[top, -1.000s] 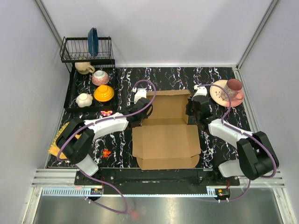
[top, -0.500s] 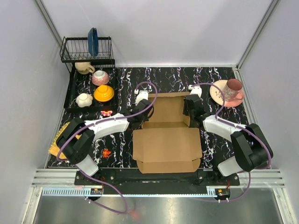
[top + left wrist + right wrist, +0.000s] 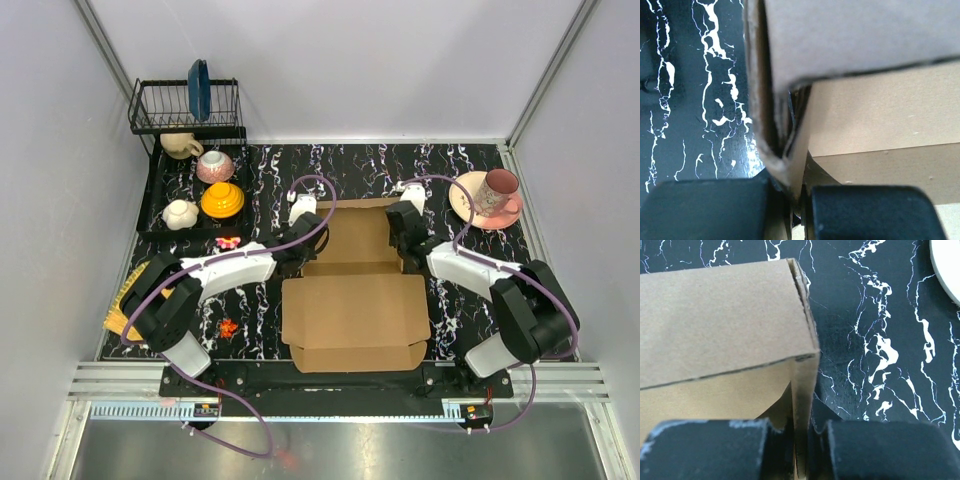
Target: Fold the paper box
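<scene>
Top external: paper box [image 3: 355, 310] lengthwise near-to-far.

I could read nothing from where I stood: no word, label, brand or number showed in any of the three views. The paper box [image 3: 355, 310] was plain brown card on every face I could see, and the small stickers on the rail at the near edge were too tiny to read

Black marbled table [image 3: 370, 165] carries paper box [image 3: 355, 310], pink plate [image 3: 498, 221], black tray [image 3: 160, 186]
</scene>
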### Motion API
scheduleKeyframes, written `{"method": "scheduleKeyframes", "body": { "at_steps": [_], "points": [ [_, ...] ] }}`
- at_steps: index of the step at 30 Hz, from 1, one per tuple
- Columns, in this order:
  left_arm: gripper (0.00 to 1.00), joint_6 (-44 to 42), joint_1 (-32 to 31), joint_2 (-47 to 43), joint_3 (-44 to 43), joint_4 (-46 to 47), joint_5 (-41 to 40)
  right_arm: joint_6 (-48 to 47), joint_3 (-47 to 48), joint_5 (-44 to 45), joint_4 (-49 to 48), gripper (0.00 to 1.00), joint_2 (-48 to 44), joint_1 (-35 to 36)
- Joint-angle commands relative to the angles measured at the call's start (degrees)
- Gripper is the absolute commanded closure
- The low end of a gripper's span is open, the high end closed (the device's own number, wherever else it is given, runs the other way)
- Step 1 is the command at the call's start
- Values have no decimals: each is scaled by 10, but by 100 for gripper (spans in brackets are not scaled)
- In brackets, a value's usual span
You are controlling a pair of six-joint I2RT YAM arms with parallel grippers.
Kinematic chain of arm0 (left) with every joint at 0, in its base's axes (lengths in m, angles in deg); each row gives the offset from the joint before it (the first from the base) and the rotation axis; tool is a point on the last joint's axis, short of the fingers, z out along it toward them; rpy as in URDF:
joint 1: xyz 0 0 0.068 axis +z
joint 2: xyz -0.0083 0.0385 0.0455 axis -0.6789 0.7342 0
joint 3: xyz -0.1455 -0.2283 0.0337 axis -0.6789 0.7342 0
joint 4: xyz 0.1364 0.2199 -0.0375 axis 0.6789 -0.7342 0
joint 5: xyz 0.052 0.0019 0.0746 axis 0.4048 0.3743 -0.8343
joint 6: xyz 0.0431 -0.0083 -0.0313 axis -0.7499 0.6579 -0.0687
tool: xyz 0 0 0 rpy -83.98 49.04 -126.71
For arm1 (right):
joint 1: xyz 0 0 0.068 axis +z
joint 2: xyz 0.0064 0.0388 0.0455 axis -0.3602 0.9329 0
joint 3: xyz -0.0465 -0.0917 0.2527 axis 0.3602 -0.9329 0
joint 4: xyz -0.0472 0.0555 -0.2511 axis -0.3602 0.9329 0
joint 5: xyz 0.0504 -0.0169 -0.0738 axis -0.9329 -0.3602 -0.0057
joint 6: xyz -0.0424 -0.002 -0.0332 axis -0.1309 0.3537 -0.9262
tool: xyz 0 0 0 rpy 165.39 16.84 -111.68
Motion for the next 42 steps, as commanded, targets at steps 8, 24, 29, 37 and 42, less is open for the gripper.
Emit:
{"method": "scheduleKeyframes", "body": {
  "at_steps": [8,24,29,37,42],
  "points": [
    [100,-20,-13,-2,-61,-21,47,31,89,78,179,100,14,42],
    [100,-89,-14,-75,161,471,-47,-6,-115,6,-189,100,-105,45],
    [96,-162,-14,-10,250,858,-76,-43,-149,4,-351,100,-75,45],
    [83,-199,-14,134,243,1061,-66,-32,-129,-4,-437,79,43,45],
    [83,-156,-19,133,266,1060,-100,3,-144,-15,-390,46,13,44]
  ]
}}
